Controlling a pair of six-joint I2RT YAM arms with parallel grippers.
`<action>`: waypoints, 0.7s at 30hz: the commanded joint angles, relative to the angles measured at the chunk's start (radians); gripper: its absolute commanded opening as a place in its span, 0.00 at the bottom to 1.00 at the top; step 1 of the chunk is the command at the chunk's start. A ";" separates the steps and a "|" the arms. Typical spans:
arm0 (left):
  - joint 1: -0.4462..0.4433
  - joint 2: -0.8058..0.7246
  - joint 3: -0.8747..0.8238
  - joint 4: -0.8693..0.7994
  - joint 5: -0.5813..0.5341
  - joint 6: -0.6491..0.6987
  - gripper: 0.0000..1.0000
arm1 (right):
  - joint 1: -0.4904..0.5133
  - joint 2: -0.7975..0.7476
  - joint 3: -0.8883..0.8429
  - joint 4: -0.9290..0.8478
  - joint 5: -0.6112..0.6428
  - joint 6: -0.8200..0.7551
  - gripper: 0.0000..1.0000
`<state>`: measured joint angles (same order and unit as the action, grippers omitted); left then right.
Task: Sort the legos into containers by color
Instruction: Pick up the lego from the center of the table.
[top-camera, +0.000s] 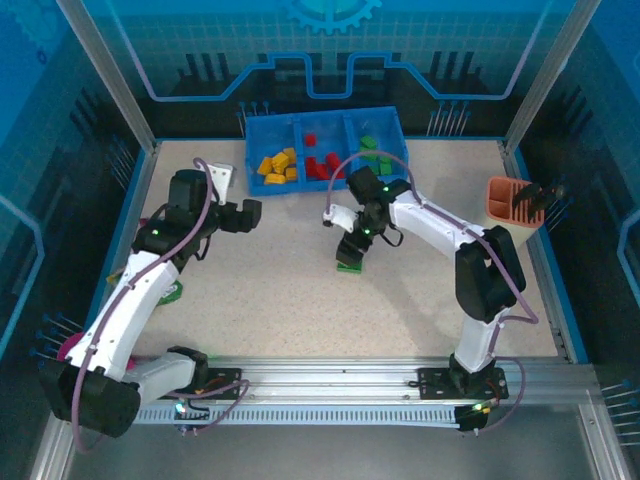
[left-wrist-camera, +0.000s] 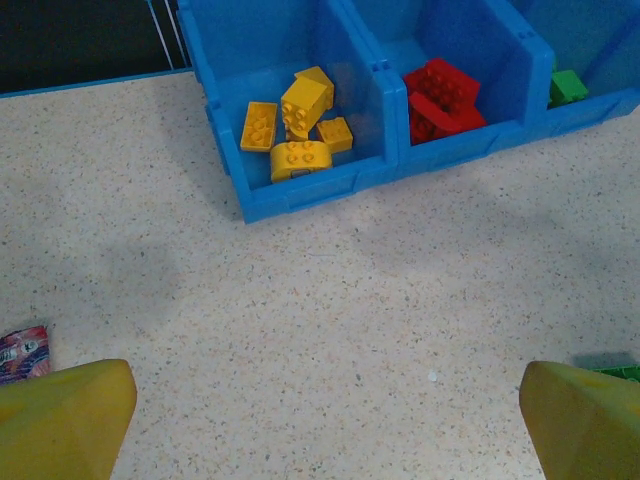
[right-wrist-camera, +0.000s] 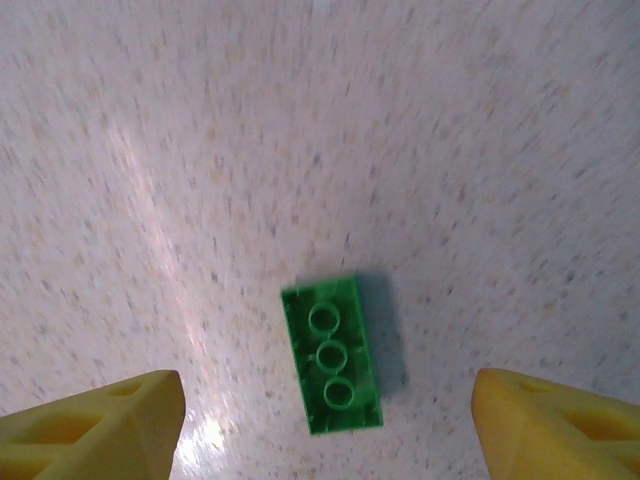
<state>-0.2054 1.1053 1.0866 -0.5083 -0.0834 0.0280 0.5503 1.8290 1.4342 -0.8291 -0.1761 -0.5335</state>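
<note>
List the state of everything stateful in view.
left end effector: open, empty, above table
right end effector: open, empty, over loose green lego
loose green lego: on table, underside up, ungrasped
blue tray: yellow legos left, red legos middle, green legos right

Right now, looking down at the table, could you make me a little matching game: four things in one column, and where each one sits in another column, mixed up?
Things:
1. yellow legos
2. red legos
3. lone green lego
4. orange slotted holder

Places:
a. middle compartment of the blue tray
b. far right side of the table
c. left compartment of the tray
d. bare tabletop, under the open right hand

Pairs: 1-c, 2-a, 3-d, 4-b.
</note>
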 joint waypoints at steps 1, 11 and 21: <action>0.009 -0.029 -0.028 0.030 0.022 -0.007 0.99 | 0.030 -0.036 -0.056 0.005 0.078 -0.126 0.78; 0.009 -0.032 -0.030 0.027 0.024 -0.008 0.99 | 0.054 0.059 -0.052 0.014 0.068 -0.149 0.79; 0.009 -0.032 -0.040 0.028 0.020 -0.007 0.99 | 0.055 0.118 -0.052 0.056 0.083 -0.158 0.79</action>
<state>-0.2054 1.0943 1.0611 -0.4885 -0.0772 0.0257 0.5911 1.9259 1.3697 -0.7883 -0.1040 -0.6735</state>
